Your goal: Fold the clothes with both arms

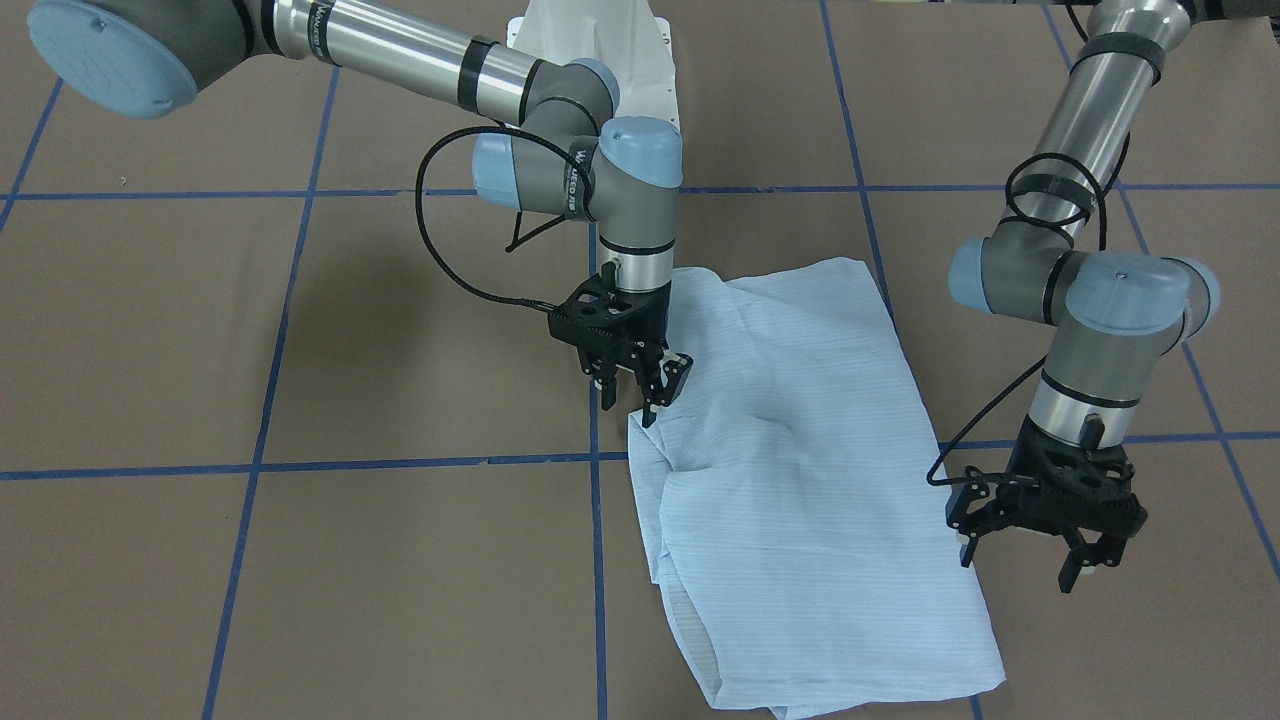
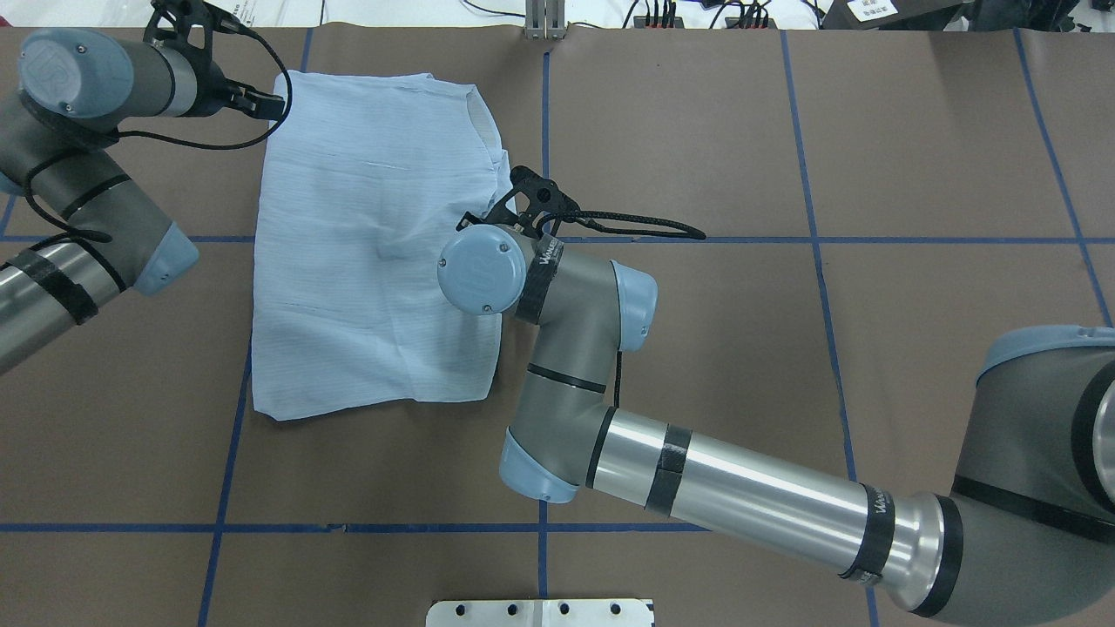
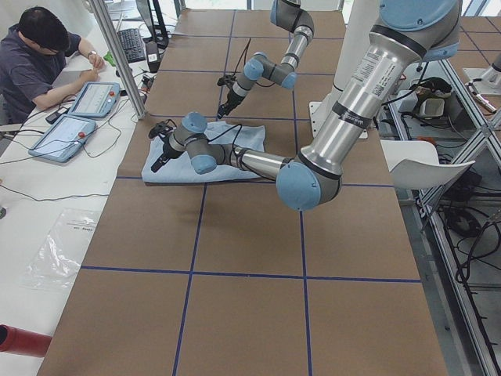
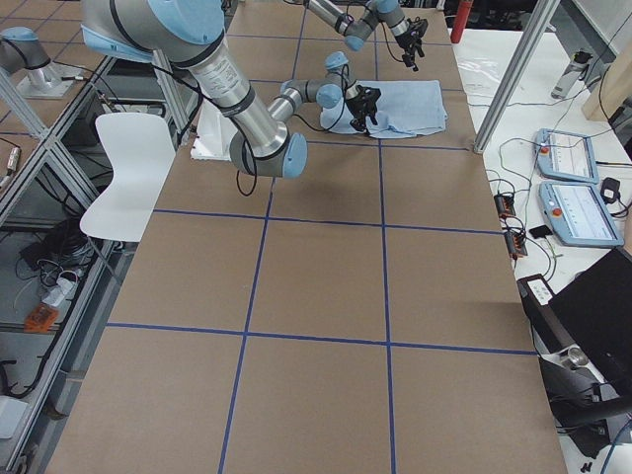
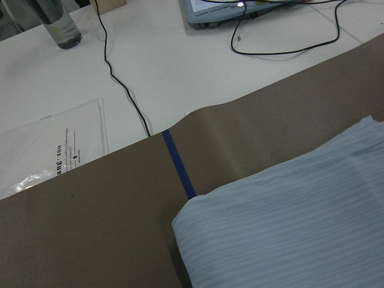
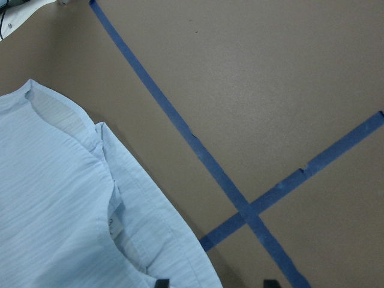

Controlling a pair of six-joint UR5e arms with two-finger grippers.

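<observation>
Fingers (image 1: 1068,577) spread empty on left gripper (image 1: 1020,560) and right gripper (image 1: 640,395); shirt (image 1: 800,480) lies half-folded on the table (image 1: 400,350), likely more folds remaining.

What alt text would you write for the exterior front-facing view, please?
A folded light-blue shirt lies on the brown table gridded with blue tape. The right gripper hangs open at one edge, the left gripper open beside the opposite edge.
</observation>
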